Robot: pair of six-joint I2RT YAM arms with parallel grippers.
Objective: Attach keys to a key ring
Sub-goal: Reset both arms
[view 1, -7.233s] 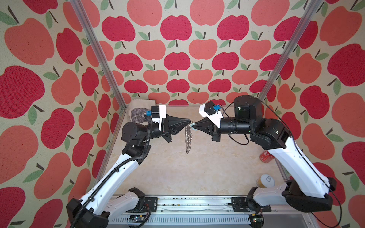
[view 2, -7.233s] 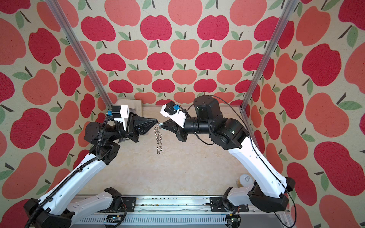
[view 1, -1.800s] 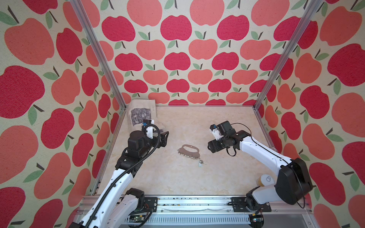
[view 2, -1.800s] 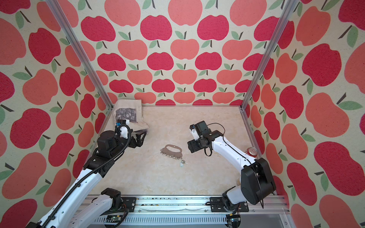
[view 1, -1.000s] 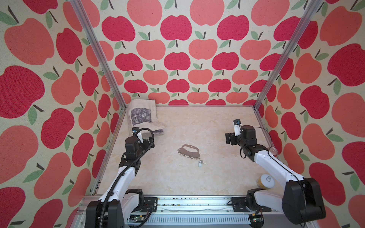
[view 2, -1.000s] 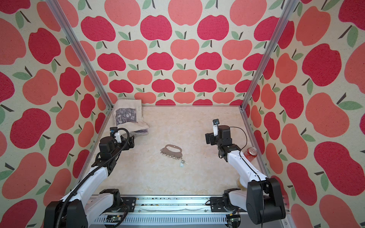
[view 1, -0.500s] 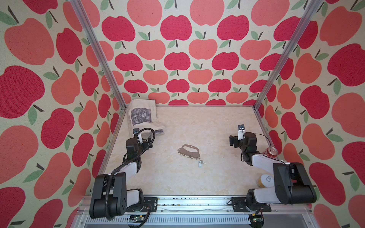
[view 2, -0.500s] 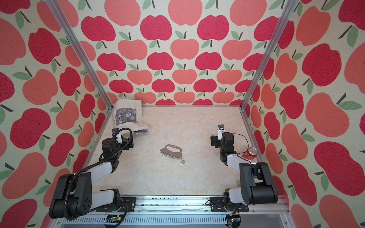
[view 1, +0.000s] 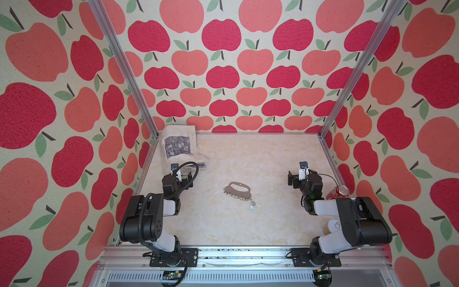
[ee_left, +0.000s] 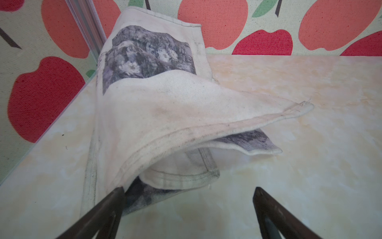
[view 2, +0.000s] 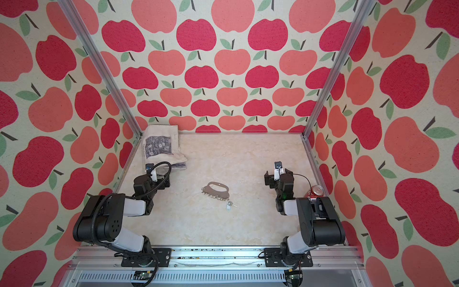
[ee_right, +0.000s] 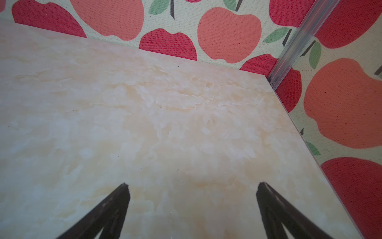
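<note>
Left wrist view: your left gripper [ee_left: 188, 189] is spread wide and holds nothing, with one fingertip [ee_left: 118, 191] right at the hem of the cloth bag [ee_left: 165, 107]. Your right gripper [ee_right: 192, 184] is equally wide and empty over the marble-look tabletop [ee_right: 144, 103]. In both top views the key [view 1: 252, 205] lies mid-table just beside the key ring [view 1: 237, 190], well apart from both grippers. I can't tell if it's linked. Apple-print walls [view 1: 223, 74] all round.

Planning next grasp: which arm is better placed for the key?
Right, likely. The key lies beside the key ring, nearer the right gripper, which is open; the left gripper points at the cloth bag.
</note>
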